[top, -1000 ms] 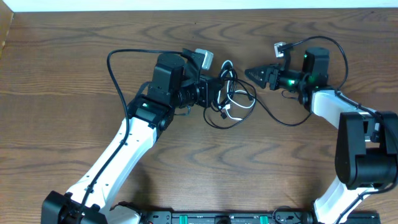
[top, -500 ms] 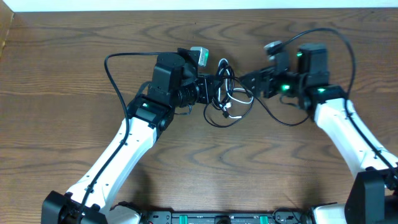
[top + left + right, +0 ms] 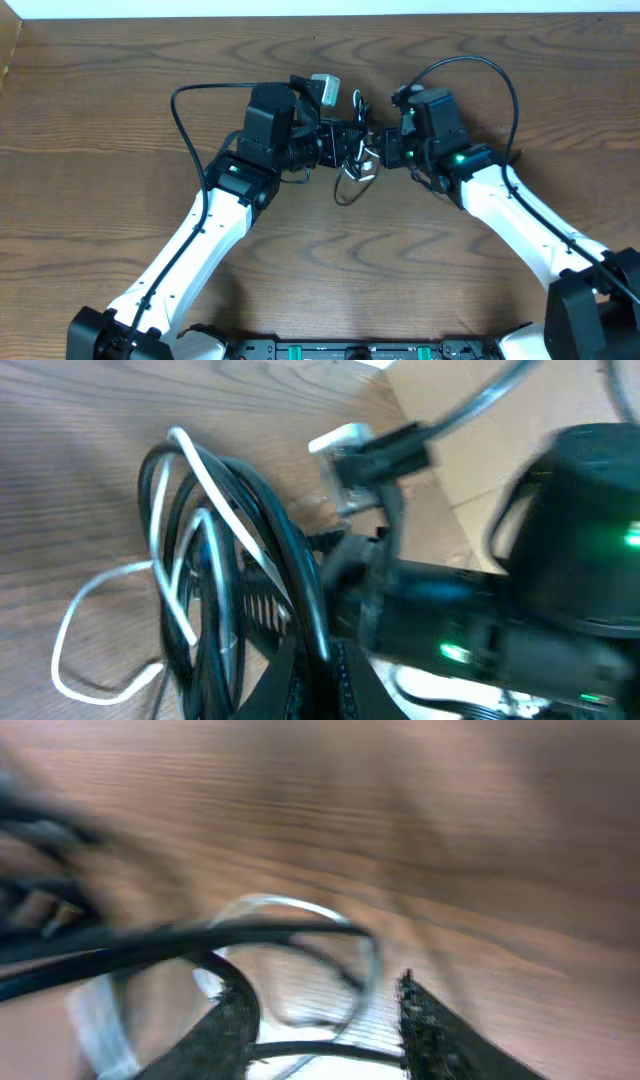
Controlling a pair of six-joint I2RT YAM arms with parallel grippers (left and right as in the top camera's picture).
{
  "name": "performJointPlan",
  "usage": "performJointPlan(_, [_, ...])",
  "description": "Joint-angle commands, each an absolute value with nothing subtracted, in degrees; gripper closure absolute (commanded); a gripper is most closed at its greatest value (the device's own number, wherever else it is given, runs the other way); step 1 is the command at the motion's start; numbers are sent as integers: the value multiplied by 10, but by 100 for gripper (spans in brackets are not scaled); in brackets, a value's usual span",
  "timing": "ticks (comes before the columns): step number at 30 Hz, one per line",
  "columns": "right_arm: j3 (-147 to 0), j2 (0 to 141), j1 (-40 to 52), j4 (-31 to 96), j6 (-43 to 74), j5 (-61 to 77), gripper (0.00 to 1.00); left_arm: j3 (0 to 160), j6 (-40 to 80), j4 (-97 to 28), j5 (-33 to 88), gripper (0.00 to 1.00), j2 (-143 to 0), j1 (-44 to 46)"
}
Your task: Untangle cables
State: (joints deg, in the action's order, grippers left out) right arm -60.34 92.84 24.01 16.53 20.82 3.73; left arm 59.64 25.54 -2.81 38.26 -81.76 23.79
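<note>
Cables (image 3: 352, 172): tangled bunch btwn the two grippers, wood table (image 3: 120, 100) beneath. Black loops run straight into tips of left gripper (image 3: 320, 680), jaws pressed together, pinching black strands. The white cable (image 3: 75, 610) loops out just beyond those tips, off to one side. The right gripper (image 3: 322, 1000) is at opp. side of bunch, fingers spread, w/ a black strand & a pale loop lying btwn them. View blurred, so contact unclear.
</note>
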Motion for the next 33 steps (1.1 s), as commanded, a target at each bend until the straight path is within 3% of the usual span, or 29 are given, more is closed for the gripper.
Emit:
performJointPlan(1, [-606, 956, 231, 175, 269, -121, 62, 612, 256, -20, 429, 92, -808, 238])
performJointPlan(4, [-606, 960, 220, 174, 267, -112, 70, 612, 255, -21, 436, 92, -808, 238])
performJointPlan(11, [-607, 958, 187, 181, 265, -98, 73, 612, 241, -27, 444, 92, -808, 238])
performJointPlan(15, [-607, 939, 159, 183, 225, 27, 65, 612, 242, -27, 399, 92, -808, 237])
performJointPlan(23, [-606, 839, 74, 226, 219, 330, 51, 612, 439, -27, 175, 92, -809, 238])
performJointPlan(26, [-606, 830, 73, 245, 228, 429, 53, 612, 475, -25, 167, 92, -810, 238])
performJointPlan(29, [-605, 833, 89, 256, 200, 432, 54, 612, 459, -24, 188, 92, -810, 238])
performJointPlan(33, [-598, 835, 116, 256, 162, 418, 45, 612, 385, -10, 255, 92, -810, 238])
